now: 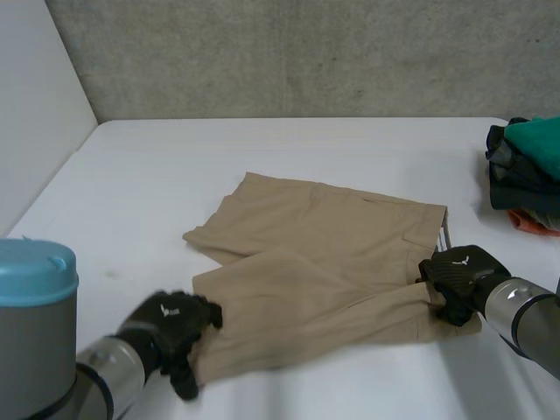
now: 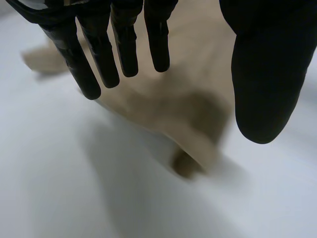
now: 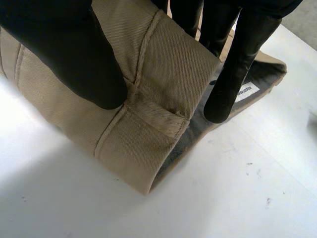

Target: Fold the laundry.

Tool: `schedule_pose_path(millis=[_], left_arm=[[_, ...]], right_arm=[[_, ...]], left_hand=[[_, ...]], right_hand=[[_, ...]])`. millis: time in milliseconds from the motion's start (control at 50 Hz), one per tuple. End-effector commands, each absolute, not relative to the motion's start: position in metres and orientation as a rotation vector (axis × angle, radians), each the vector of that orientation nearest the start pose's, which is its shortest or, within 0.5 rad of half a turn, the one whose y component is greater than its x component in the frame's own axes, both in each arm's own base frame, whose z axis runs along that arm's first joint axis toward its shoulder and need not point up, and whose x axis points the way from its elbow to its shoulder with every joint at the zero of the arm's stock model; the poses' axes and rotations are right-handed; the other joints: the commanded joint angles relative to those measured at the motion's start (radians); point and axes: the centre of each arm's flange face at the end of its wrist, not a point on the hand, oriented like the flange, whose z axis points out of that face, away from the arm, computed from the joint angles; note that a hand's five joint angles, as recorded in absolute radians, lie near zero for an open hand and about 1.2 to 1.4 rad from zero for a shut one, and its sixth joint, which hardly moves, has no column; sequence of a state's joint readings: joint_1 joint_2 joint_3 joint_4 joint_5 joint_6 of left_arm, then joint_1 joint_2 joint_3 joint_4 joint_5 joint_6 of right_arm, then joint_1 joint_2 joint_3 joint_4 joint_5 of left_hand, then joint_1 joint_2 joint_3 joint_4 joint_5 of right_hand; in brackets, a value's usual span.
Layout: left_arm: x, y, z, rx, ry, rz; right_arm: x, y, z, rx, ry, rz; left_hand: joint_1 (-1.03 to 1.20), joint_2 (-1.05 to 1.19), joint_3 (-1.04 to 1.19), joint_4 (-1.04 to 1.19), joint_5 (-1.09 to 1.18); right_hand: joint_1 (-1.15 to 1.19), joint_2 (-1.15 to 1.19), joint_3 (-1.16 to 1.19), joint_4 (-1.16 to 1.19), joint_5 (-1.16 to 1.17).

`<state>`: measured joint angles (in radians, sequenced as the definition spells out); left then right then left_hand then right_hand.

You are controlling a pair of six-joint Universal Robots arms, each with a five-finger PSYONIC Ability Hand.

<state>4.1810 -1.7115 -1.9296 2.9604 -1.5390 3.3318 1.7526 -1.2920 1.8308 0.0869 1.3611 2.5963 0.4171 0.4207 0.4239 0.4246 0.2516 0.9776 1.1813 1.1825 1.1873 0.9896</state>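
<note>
Tan shorts (image 1: 324,262) lie spread out on the white table (image 1: 157,192), waistband to the right and leg ends to the left. My left hand (image 1: 171,328) hovers at the near left leg end, open, its fingers (image 2: 99,54) straight and spread above the cloth (image 2: 188,109) and holding nothing. My right hand (image 1: 459,276) is at the near right corner of the waistband. In the right wrist view its thumb (image 3: 74,54) presses on top of the waistband (image 3: 148,124) by a belt loop, with the fingers on the other side, pinching it.
A pile of folded clothes (image 1: 525,175), dark with green on top and orange below, sits at the table's right edge. A grey wall runs behind the table and a white panel stands at the left.
</note>
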Motion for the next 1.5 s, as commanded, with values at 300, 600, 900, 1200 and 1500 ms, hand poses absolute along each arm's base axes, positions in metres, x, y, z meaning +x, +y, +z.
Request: schedule_pose_path(millis=[300, 600, 900, 1200, 1500], left_arm=[[-0.239, -0.12, 0.173, 1.411, 2.531, -1.279], [-0.296, -0.199, 0.186, 1.415, 2.146, -1.695], [-0.386, -0.339, 0.155, 1.202, 1.523, -2.153], [-0.411, -0.369, 0.134, 1.161, 1.329, -2.299], [-0.363, -0.307, 0.183, 1.112, 1.692, -2.358]], right_arm=[[0.188, -0.197, 0.172, -1.495, 2.534, -1.224], [0.185, -0.236, 0.174, -1.508, 2.535, -1.37], [0.218, -0.337, 0.168, -1.296, 2.447, -2.088], [0.237, -0.382, 0.151, -1.221, 2.33, -2.428], [0.207, -0.298, 0.185, -1.067, 2.485, -1.823]], left_hand=[[0.979, 0.976, 0.972, 0.972, 0.97], [0.979, 0.976, 0.972, 0.972, 0.97], [0.979, 0.976, 0.972, 0.972, 0.97], [-0.243, -0.246, -0.249, -0.25, -0.252], [-0.243, -0.246, -0.249, -0.25, -0.252]], right_hand=[[0.419, 0.215, 0.214, 0.209, 0.232], [0.419, 0.215, 0.214, 0.209, 0.232], [0.419, 0.215, 0.214, 0.209, 0.232], [-0.803, -1.007, -1.008, -1.013, -0.99], [-0.803, -1.007, -1.008, -1.013, -0.99]])
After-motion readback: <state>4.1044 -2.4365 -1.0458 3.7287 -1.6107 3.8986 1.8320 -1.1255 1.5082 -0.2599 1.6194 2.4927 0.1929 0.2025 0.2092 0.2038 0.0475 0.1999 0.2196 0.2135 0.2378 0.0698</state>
